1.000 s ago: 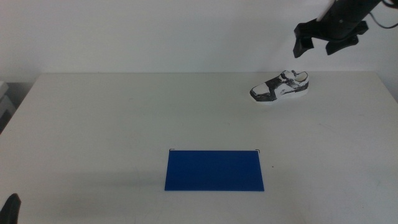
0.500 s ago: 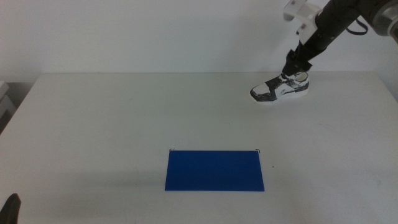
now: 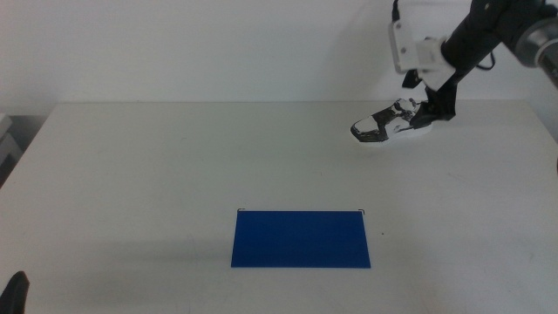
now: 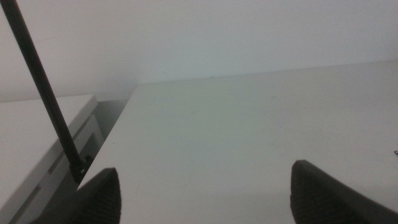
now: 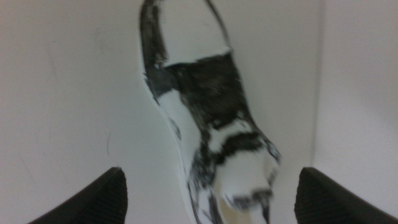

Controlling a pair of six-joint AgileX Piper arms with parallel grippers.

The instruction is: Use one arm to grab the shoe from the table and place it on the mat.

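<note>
The white shoe (image 3: pixel 391 124) with black and grey panels lies on the table (image 3: pixel 174 166) at the far right, toe pointing left. My right gripper (image 3: pixel 428 111) has come down over its heel end, jaws open. In the right wrist view the shoe (image 5: pixel 208 118) fills the middle and its heel end sits between the two spread jaws of the right gripper (image 5: pixel 211 208), not clamped. The deep blue mat (image 3: pixel 301 238) lies flat near the table's front centre, far from the shoe. My left gripper (image 3: pixel 14 291) waits at the bottom left corner; its own view shows the left gripper (image 4: pixel 208 199) open and empty.
A white wall rises behind the table's back edge, close behind the shoe. The left wrist view shows the table's left edge (image 4: pixel 118 124), a lower white surface (image 4: pixel 37 143) beside it and a thin black rod (image 4: pixel 43 93).
My right arm has dropped from above the table's back edge to the shoe, turning its gripper down over the heel. The shoe, mat and left arm have not moved.
</note>
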